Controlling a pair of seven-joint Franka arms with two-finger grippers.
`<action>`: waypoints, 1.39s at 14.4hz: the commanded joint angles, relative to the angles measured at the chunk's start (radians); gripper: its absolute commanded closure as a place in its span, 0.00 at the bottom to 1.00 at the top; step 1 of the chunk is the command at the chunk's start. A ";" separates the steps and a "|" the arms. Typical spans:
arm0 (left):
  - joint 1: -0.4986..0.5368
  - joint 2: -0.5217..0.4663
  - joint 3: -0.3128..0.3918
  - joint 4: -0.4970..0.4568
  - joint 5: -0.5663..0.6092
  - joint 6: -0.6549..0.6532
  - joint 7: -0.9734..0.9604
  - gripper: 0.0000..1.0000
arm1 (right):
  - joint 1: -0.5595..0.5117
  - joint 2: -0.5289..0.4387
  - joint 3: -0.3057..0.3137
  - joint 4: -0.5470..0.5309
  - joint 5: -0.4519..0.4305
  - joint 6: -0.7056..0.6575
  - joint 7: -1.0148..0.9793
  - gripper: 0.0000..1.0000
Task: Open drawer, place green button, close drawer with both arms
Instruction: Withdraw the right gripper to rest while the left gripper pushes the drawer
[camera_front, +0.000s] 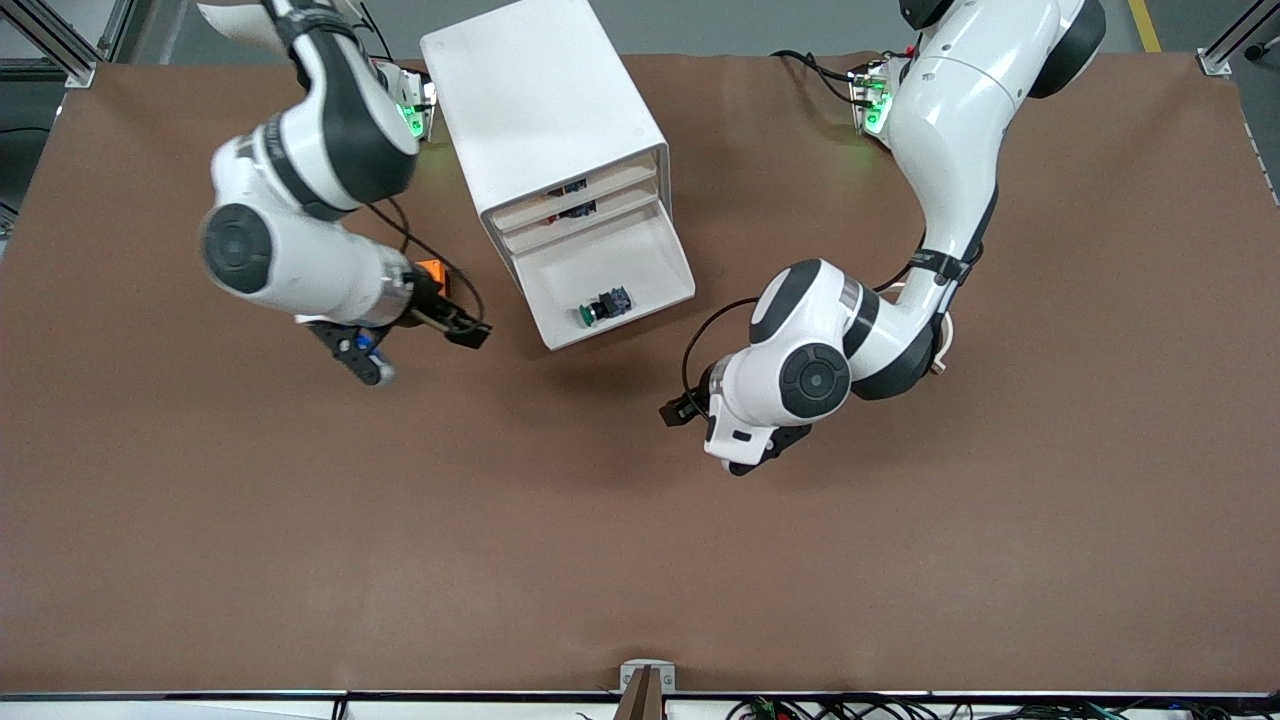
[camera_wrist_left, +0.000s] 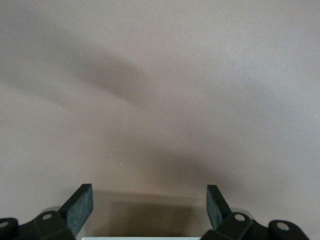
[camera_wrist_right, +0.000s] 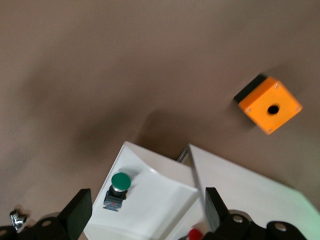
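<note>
The white cabinet (camera_front: 540, 100) stands at the table's robot side. Its third drawer (camera_front: 625, 262) is pulled out. The green-capped button (camera_front: 603, 305) lies on its side in the drawer, near the drawer's front. In the right wrist view the button (camera_wrist_right: 119, 187) lies on the white tray (camera_wrist_right: 160, 205). My right gripper (camera_front: 465, 328) is open and empty, beside the drawer toward the right arm's end; its own view shows the jaws (camera_wrist_right: 146, 212) wide apart. My left gripper (camera_front: 678, 410) is open and empty (camera_wrist_left: 149, 207) above bare table, nearer the front camera than the drawer.
An orange box with a round hole (camera_front: 430, 270) sits on the table beside the cabinet, partly under the right wrist; it also shows in the right wrist view (camera_wrist_right: 270, 104). The cabinet's two upper drawers are shut, with small parts inside. Brown table (camera_front: 400, 520) spreads all around.
</note>
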 joint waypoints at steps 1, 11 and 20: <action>-0.022 -0.021 0.010 -0.030 0.023 0.041 0.022 0.00 | -0.079 -0.041 0.019 -0.013 -0.077 -0.029 -0.163 0.00; -0.137 -0.013 0.013 -0.120 0.158 0.173 -0.006 0.00 | -0.313 -0.210 0.019 -0.022 -0.330 -0.133 -0.701 0.00; -0.222 -0.008 0.013 -0.184 0.160 0.156 -0.091 0.00 | -0.448 -0.377 0.022 -0.021 -0.341 -0.180 -0.952 0.00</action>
